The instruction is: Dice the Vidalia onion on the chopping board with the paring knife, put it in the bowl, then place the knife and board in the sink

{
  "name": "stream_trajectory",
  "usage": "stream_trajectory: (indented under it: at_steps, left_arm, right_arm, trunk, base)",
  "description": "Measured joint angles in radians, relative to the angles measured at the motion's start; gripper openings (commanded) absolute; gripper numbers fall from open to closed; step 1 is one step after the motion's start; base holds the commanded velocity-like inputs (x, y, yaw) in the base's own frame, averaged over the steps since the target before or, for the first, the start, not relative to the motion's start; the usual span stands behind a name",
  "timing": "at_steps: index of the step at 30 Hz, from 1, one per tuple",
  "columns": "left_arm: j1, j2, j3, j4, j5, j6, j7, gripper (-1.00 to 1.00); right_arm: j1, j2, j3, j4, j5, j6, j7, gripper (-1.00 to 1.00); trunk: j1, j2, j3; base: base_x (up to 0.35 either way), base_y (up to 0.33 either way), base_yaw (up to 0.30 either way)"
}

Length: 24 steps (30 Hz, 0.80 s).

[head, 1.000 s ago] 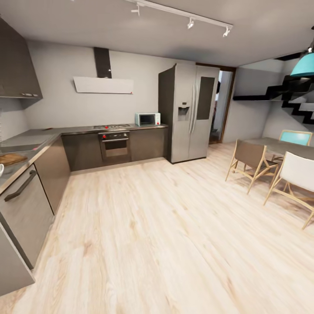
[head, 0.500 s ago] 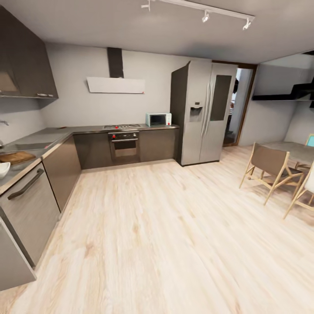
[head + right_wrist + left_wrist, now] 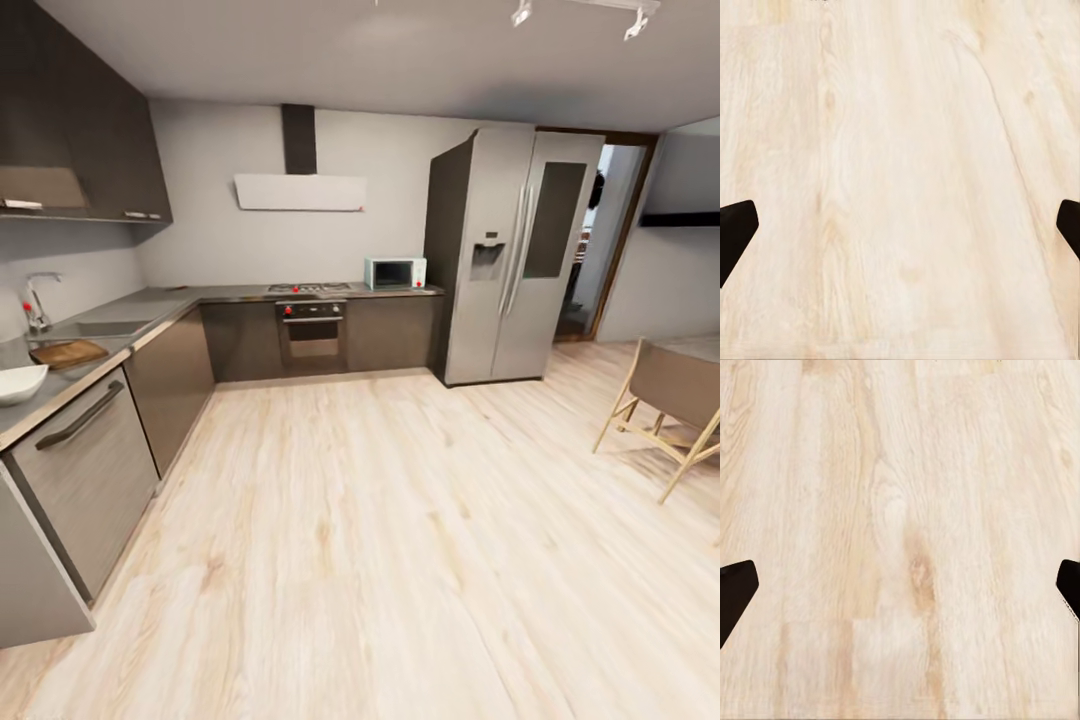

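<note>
**Kitchen from across the room, both pincers hanging over the floor**

So the head view took in an L-shaped kitchen. On the left run of the surface [image 3: 150, 322] there was one white bowl [image 3: 18, 383] at the near end, one brown chopping board [image 3: 67, 352] just beyond it, and then one sink [image 3: 100, 327] with a single chrome tap [image 3: 38, 302] that had a red dot by its base. The board was a flat rectangle lying on the surface, its long axis running roughly crosswise to the surface's front edge, as far as I could tell from that angle. Bowl and board looked near each other but apart. Onion and knife were too small or hidden to make out, so no word on those.

Rest of the room: one oven [image 3: 312, 334] with red knobs in the back run, one hob above it, one small microwave [image 3: 394, 273], one range hood [image 3: 300, 191], one tall silver fridge [image 3: 515, 253], one wooden chair [image 3: 668, 402] at the right, pale plank floor [image 3: 380, 540] everywhere.

Left pincer [image 3: 900, 592]: two dark fingertips [image 3: 735, 589] at opposite edges of the wrist view, spread wide, nothing between them but floorboards. Right pincer [image 3: 900, 232]: same deal, fingertips [image 3: 735, 231] wide apart, holding nothing, floor underneath.
</note>
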Motion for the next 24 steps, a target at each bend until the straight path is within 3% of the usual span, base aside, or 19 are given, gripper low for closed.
stream_trajectory:
  at_steps: [12,24]
  left_arm:
    - [0.0,0.0,0.0,0.001,0.0,-0.002,-0.001,1.0]
    - [0.0,0.0,0.0,0.001,0.0,0.0,-0.001,1.0]
  right_arm:
    - [0.0,-0.001,0.003,0.002,0.0,0.0,0.004,1.0]
    - [0.0,-0.001,0.003,0.001,0.0,0.0,0.004,1.0]
  trunk:
    - [0.0,0.0,-0.003]
    - [0.0,0.0,-0.003]
  base:
    - [0.036,-0.019,0.022]
    - [0.257,0.0,0.0]
